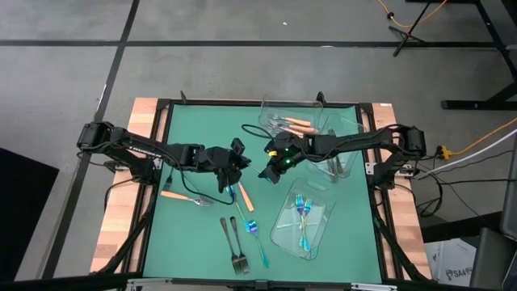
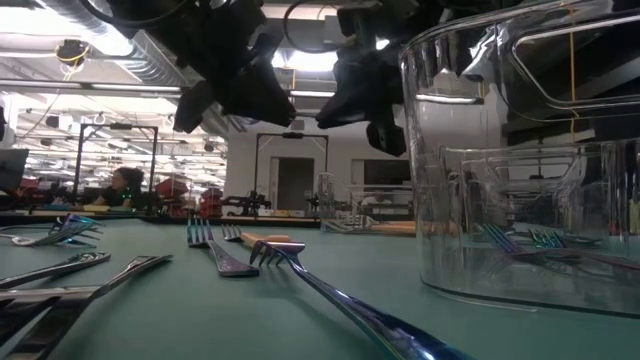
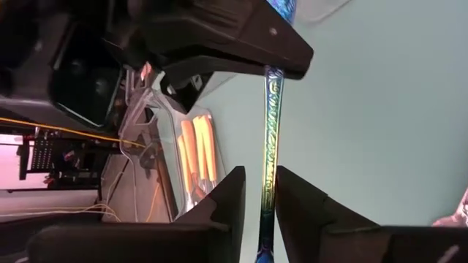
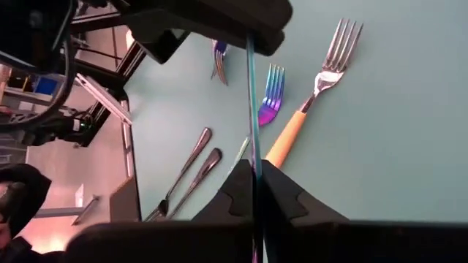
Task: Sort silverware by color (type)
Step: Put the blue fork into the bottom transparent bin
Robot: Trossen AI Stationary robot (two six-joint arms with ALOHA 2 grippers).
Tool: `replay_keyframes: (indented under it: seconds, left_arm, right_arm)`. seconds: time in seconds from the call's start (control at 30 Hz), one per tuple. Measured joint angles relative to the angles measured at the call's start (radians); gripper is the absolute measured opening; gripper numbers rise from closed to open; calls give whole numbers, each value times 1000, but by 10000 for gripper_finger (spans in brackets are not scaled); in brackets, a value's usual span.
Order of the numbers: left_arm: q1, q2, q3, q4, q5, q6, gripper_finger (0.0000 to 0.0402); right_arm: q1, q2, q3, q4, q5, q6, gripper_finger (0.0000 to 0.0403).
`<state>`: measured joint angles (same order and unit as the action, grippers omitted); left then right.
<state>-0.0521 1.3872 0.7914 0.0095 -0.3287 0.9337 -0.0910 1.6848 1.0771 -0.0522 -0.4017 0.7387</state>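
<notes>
Though loosened left, fork (image 4: pixel 251 95) between right fingers (image 4: pixel 281 193)

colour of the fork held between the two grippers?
Iridescent blue-teal fork, clearest in the left wrist view.

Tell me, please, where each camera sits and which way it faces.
High: above the table, straight down; both arms show.
Low: at tabletop height, level across into the room; both grippers overhead.
Left wrist: behind left gripper, whose fingers flank the iridescent fork.
Right wrist: on right gripper, clamping that same fork; both wrist views share it.
</notes>
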Motion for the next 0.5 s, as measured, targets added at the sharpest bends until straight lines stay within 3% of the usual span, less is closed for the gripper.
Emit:
replay_keyframes:
  seconds: [0.5]
  left_arm:
    - [-94,0,0,210,-2,-8,72]
  right_arm:
    - [-23,-65,-2,-149,75,-24,1]
